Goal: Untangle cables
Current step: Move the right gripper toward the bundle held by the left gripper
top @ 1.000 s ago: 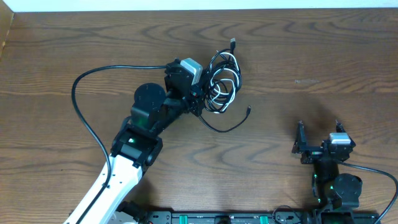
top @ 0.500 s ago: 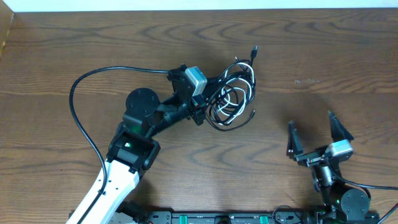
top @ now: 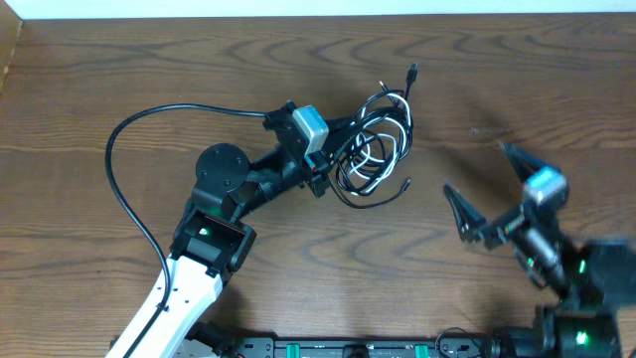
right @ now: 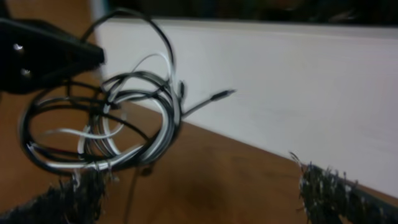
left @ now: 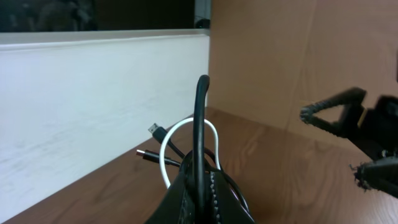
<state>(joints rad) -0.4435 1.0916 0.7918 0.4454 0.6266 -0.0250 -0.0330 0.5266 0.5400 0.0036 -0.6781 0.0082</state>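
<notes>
The cables [top: 376,147] are a tangled coil of thin black cords and one white cord, held up near the table's middle. One plug end [top: 411,72] sticks out toward the far side, and another [top: 405,184] hangs near the front. My left gripper [top: 334,161] is shut on the coil's left side. The left wrist view shows its fingers [left: 186,193] pinching a black cord [left: 201,124], with a white loop [left: 185,127] behind. My right gripper [top: 487,184] stands open to the right of the coil, empty. In the right wrist view the coil [right: 106,124] hangs ahead left, above the left fingertip.
The left arm's thick black wire [top: 129,149] loops over the table at left. A white wall [left: 93,106] runs along the table's far edge. Bare wooden tabletop [top: 517,80] lies to the right and behind.
My left gripper has carried the coil to the right and a little nearer the front. The right arm has risen from the front edge and swung toward the coil with its jaws spread.
</notes>
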